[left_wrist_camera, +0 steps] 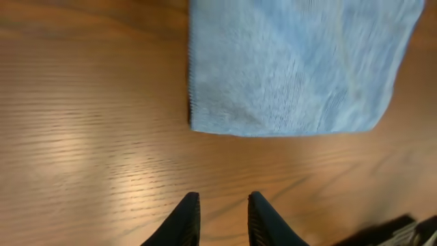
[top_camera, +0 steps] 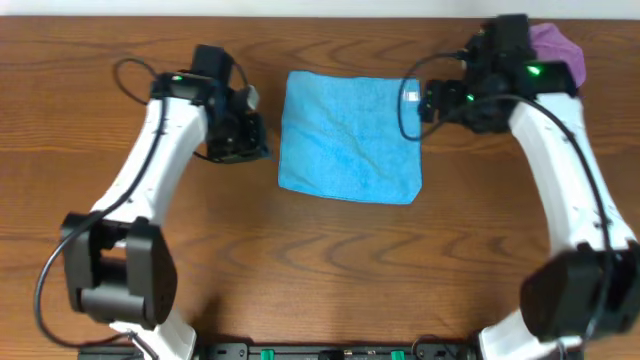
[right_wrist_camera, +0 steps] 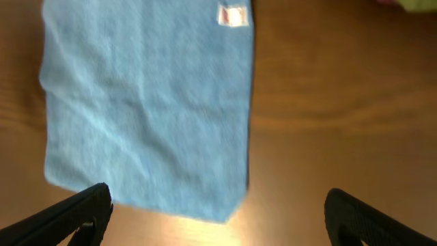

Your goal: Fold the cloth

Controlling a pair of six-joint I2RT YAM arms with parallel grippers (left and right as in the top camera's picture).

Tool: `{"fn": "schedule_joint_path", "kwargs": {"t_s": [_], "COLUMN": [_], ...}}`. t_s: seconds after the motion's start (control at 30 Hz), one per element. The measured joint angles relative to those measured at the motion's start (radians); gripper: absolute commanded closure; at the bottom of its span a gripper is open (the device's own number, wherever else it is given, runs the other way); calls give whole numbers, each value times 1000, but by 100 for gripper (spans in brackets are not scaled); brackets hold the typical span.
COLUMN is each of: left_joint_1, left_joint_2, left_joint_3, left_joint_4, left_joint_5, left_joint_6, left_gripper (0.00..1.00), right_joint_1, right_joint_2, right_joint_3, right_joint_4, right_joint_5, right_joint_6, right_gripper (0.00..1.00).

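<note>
While the cloth (top_camera: 350, 135) lies flat, we reckon it's pre-grasp — right claw (right_wrist_camera: 217, 205) spread, left claw (left_wrist_camera: 222, 205) barely parted — pinch corners next.

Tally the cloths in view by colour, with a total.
Turquoise-blue cloth: 1
Purple cloth: 1
Yellow-green cloth: 1, only a corner showing in the right wrist view
Total: 3
</note>
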Motion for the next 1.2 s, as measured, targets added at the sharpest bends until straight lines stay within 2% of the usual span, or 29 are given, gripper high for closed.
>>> {"fn": "schedule_joint_path", "kwargs": {"t_s": [0.27, 0.4, 0.53, 0.6, 0.63, 0.67, 0.7, 0.77, 0.9, 1.2], "left_joint_1": [-15, -59, -100, -118, -124, -128, -129, -130, -130, -130], "left_joint_2": [-98, -189, -320, -398, -432, -460, -481, -504, -486, -344], "left_joint_3": [-13, -163, -390, -493, -535, -572, -601, -653, -733, -754], "left_joint_4": [2, 66, 215, 317, 378, 434, 477, 560, 670, 808], "left_joint_5": [-15, -41, -55, -55, -56, -56, -56, -58, -63, -85], "left_joint_6": [-100, -203, -333, -401, -435, -468, -496, -554, -635, -681], "left_gripper": [81, 82, 80, 69, 58, 31, 21, 14, 2, 5], "right_joint_1": [-157, -278, -336, -341, -341, -341, -341, -341, -341, -340], "right_joint_2": [-344, -542, -602, -598, -594, -587, -578, -562, -505, -298], "right_joint_3": [-441, -674, -795, -844, -863, -880, -891, -901, -904, -906], "right_joint_4": [127, 214, 261, 313, 338, 361, 382, 412, 466, 662], "right_joint_5": [-94, -177, -247, -291, -310, -325, -338, -352, -382, -480], "right_joint_6": [-9, -24, -48, -62, -68, -72, -75, -75, -76, 0], "right_gripper": [1, 1, 1, 1, 1, 1, 1, 1, 1, 1]}}
